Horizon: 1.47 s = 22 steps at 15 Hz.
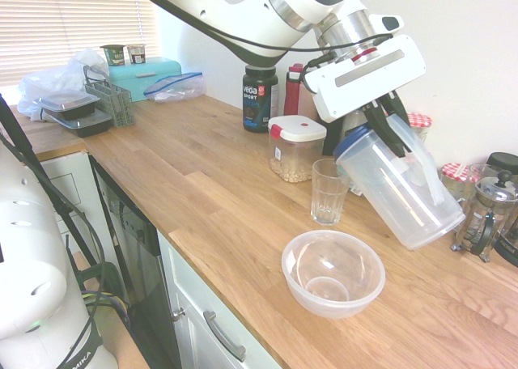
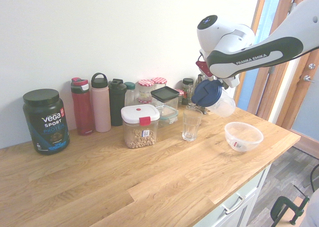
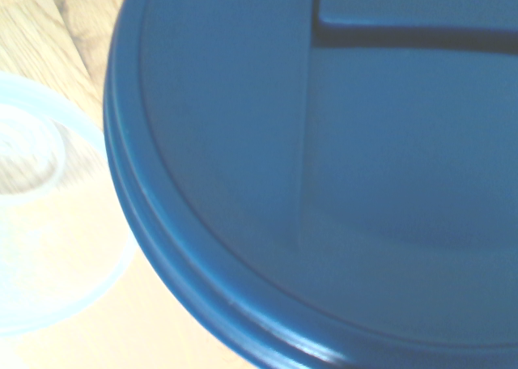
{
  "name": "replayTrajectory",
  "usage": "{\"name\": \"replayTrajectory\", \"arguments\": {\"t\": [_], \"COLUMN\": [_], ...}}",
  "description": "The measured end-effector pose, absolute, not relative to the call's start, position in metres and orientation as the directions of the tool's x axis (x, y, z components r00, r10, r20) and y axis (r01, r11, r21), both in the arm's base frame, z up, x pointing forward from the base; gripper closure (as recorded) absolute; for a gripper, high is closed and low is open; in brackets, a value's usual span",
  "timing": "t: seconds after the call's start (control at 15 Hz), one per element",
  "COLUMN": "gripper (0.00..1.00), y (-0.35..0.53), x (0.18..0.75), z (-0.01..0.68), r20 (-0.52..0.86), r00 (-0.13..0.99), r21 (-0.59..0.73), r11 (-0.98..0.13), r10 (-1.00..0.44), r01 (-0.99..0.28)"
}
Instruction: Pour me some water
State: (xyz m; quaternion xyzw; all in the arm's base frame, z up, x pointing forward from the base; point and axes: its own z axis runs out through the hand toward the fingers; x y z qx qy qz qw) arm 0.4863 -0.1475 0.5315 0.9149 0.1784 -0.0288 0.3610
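Note:
A clear plastic pitcher (image 1: 401, 187) with a blue lid (image 2: 207, 93) hangs tilted above the wooden counter (image 1: 202, 183), its lid end leaning toward a clear drinking glass (image 1: 329, 191). My gripper (image 1: 387, 116) is shut on the pitcher's handle near the top. The glass (image 2: 191, 124) stands upright just beside and below the lid and looks empty. Water is out of view: I cannot make out any in the pitcher or the glass. In the wrist view the blue lid (image 3: 324, 159) fills nearly the whole picture.
A clear plastic bowl (image 1: 333, 272) sits in front of the glass near the counter edge. A red-latched food container (image 1: 296, 146), a black protein tub (image 1: 260, 98), bottles (image 2: 99, 102) and jars line the wall. A French press (image 1: 488, 215) stands at the right.

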Motion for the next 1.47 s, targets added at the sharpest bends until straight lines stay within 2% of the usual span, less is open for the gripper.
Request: {"name": "replayTrajectory", "arguments": {"t": [0.87, 1.0, 1.2, 1.33, 1.47], "gripper": [1.0, 1.0, 1.0, 1.0, 1.0], "y": [-0.151, -0.153, -0.179, -0.192, -0.177], "x": [0.457, 0.455, 0.428, 0.388, 0.352], "z": [0.533, 0.542, 0.613, 0.665, 0.686], "r20": [-0.179, -0.147, -0.017, 0.062, 0.107], "r00": [0.939, 0.947, 0.963, 0.966, 0.972], "r21": [0.659, 0.647, 0.566, 0.458, 0.329], "r11": [-0.673, -0.696, -0.791, -0.867, -0.93], "r10": [0.295, 0.284, 0.27, 0.25, 0.207], "r01": [0.337, 0.309, 0.232, 0.195, 0.162]}}
